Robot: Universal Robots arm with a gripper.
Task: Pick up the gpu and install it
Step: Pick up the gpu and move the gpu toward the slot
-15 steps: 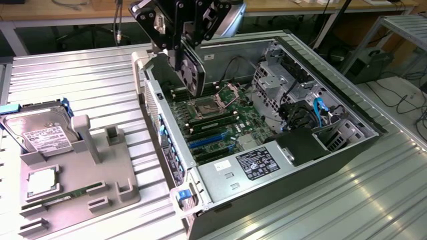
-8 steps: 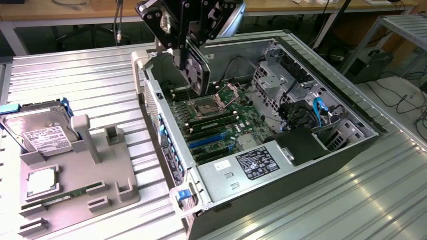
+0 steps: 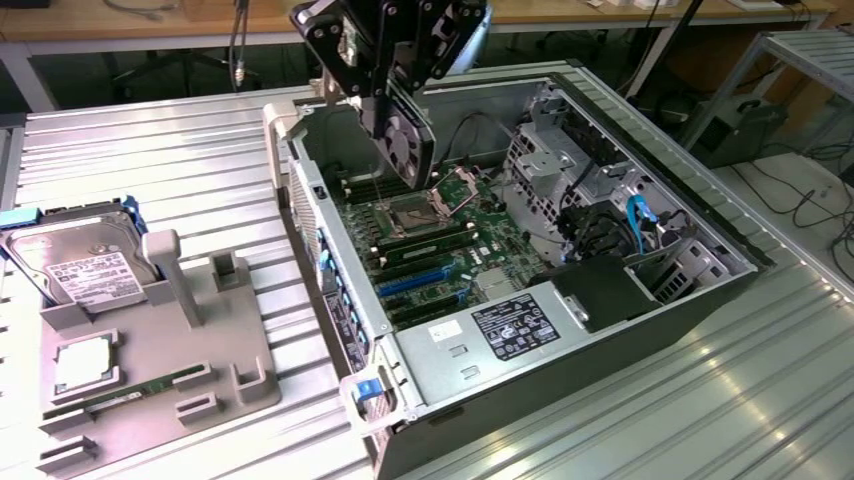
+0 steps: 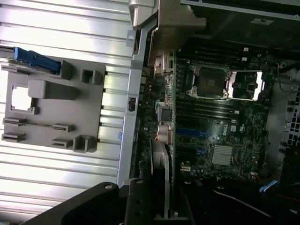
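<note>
The gripper (image 3: 387,80) is clamped on the upper edge of the gpu (image 3: 404,140), which hangs on edge above the open computer case (image 3: 694,230), its long axis slanting, running 11 to 5 o'clock in the exterior view; the blue slots (image 3: 416,284) on the motherboard (image 3: 454,245) lie lower, toward 6 o'clock. Room looks tight: the rear wall (image 3: 304,190) stands close at 9 o'clock; the drive cage (image 3: 547,150) at 3 o'clock.

Dark gpu (image 3: 404,135) hangs on edge over the open case (image 3: 574,400).
</note>
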